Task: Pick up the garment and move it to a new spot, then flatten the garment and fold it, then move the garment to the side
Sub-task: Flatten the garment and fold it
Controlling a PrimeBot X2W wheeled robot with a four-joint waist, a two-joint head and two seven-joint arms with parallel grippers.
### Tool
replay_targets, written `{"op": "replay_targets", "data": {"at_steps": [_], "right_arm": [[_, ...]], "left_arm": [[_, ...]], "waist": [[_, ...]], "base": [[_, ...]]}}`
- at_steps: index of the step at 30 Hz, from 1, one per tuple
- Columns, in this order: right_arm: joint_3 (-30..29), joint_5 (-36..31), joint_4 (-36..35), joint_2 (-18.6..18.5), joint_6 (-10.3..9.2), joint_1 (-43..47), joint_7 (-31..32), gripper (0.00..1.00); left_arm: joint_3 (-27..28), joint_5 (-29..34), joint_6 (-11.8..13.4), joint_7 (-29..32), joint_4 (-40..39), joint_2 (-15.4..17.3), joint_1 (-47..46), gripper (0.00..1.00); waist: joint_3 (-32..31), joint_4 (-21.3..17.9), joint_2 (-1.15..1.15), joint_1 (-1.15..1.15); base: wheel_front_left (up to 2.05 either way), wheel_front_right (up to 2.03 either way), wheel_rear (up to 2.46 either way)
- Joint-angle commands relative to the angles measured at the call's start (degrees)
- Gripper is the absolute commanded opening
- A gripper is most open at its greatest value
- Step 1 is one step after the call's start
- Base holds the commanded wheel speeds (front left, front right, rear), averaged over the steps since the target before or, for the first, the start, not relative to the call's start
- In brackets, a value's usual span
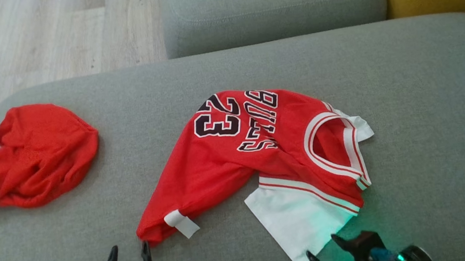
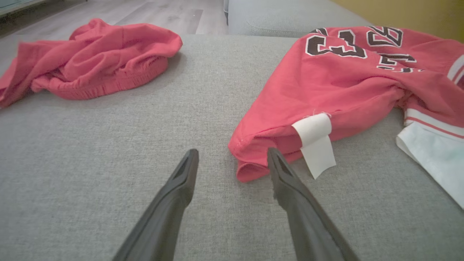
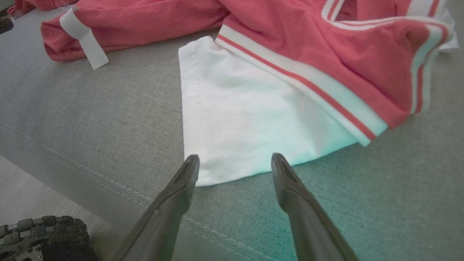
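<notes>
Garment [image 1: 228, 166] sleeve [image 3: 246, 116] before right hand [image 3: 235, 159]

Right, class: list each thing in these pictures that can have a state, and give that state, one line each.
jersey, rumpled and unfolded
other red garment, bunched in a heap
left end effector, open, holding nothing
right end effector, open, holding nothing

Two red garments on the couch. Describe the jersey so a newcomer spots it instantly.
On the wide grey seat cushion, two red garments lie apart. The jersey is the crumpled one near the middle. Unlike the plain red heap at the left edge, it bears a black 23, lettering, white-striped trim and a white panel.
</notes>
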Motion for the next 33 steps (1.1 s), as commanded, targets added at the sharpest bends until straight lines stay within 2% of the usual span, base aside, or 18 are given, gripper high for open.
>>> {"op": "replay_targets", "data": {"at_steps": [1,12,25,33], "right_arm": [[1.2,-0.2,-2.0,-0.3,0.43,-3.9,0.1,1.0],[5.5,-1.8,-0.8,-1.3,0.43,-7.8,6.1,1.0],[6.8,-1.4,1.7,-1.5,0.43,-10.6,11.6,1.0],[6.8,-1.2,1.8,-1.8,0.43,-11.2,12.5,1.0]], "left_arm": [[1.8,-0.3,-0.4,-0.2,-1.4,0.0,-3.0,1.0],[0.5,-0.8,-2.0,1.3,-0.6,0.9,-6.4,1.0],[-1.2,-1.3,-3.3,3.8,-1.5,1.9,-8.4,1.0],[-2.1,-2.1,-4.5,6.1,-2.9,2.6,-8.8,1.0]], "waist": [[0.4,0.0,0.0,0.0],[3.3,0.8,0.0,0.0],[5.9,1.5,0.0,0.0],[6.7,1.4,0.0,0.0]], "base": [[0.0,0.0,0.0],[0.0,0.0,0.0],[0.0,0.0,0.0],[0.0,0.0,0.0]]}}
